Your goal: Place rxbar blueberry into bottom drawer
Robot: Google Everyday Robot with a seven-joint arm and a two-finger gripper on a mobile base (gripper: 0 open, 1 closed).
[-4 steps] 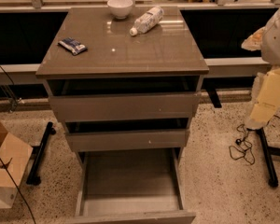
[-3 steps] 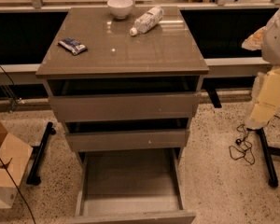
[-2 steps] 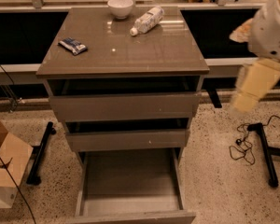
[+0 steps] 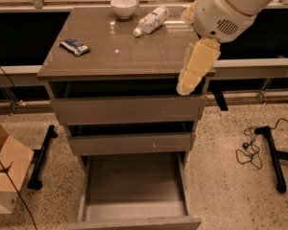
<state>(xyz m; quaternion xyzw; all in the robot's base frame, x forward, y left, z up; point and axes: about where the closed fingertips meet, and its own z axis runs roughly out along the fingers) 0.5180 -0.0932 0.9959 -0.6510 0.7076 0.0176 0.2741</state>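
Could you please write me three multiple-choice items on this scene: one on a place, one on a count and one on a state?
1. Where does the rxbar blueberry lie?
A. on the cabinet top, near its left edge
B. on the floor
C. in the cardboard box

2. How many things lie on the cabinet top?
A. one
B. three
C. five

3. In what state is the bottom drawer?
A. shut
B. taken right out
C. pulled open

Key:
1 A: the dark blue wrapper lies on the left of the top.
2 B: the bar, a white bowl and a white bottle.
3 C: its grey tray shows.

The gripper hangs at the top's front right corner, apart from the bar.
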